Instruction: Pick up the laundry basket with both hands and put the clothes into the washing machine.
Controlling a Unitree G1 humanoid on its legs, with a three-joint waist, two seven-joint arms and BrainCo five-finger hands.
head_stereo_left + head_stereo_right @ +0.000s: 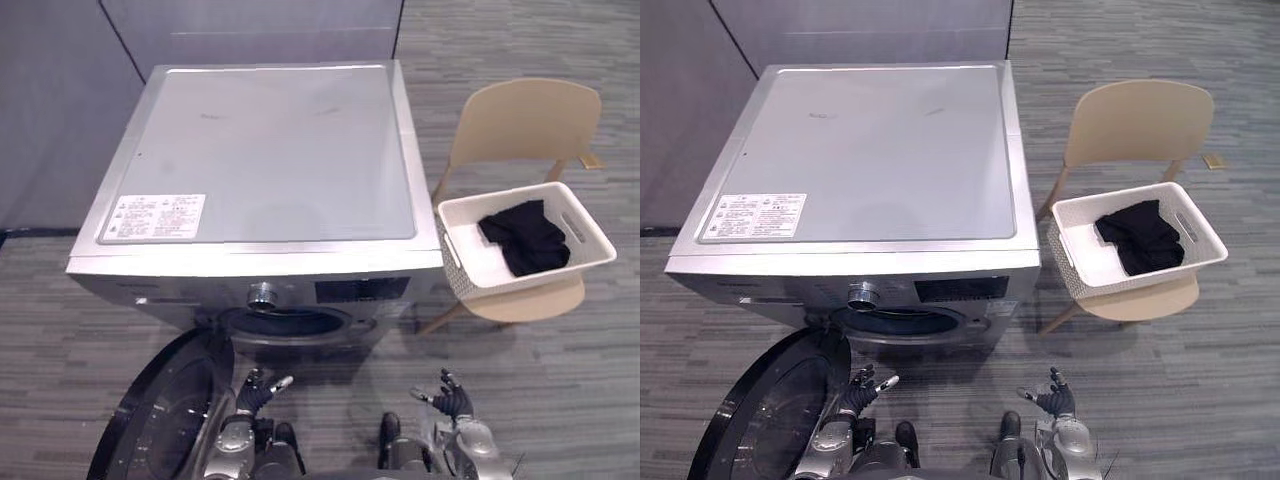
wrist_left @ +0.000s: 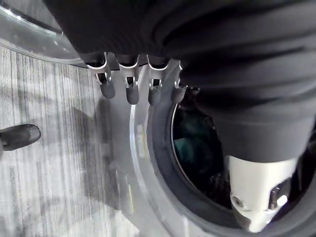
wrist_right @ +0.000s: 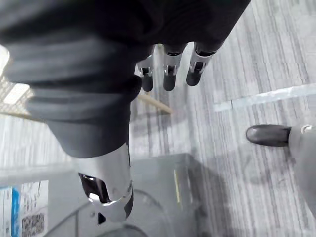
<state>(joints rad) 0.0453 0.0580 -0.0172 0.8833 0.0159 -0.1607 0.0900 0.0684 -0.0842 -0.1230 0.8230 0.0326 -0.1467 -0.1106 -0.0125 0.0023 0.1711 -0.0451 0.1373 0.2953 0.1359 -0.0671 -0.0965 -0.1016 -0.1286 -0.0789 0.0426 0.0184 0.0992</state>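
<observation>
two hands sit lowest and closest: left hand (image 1: 255,390) by the rim of the swung-open door (image 1: 165,420), right hand (image 1: 450,398) over bare floor (image 1: 560,400). both have fingers loose and spread, nothing held. basket (image 1: 540,275), white, stands on the seat of the chair (image 1: 525,120), off to the robot's right, near the washer's (image 1: 270,150) front right corner and well apart from both hands. black clothes (image 1: 525,238) lie heaped toward its right end; the left of the bottom is bare. step in hand reads as the approach, no part of the task done yet. to do it well: face the chair squarely, bring one hand to each short end where the handle slots are, close both at the same height, then lift level so the load doesn't slide and the chair isn't dragged along. the open door is by the left hand, so swing clear of it. count: one basket, one dark heap (pieces cannot be told apart), one chair, one washer, one door, two hands.
</observation>
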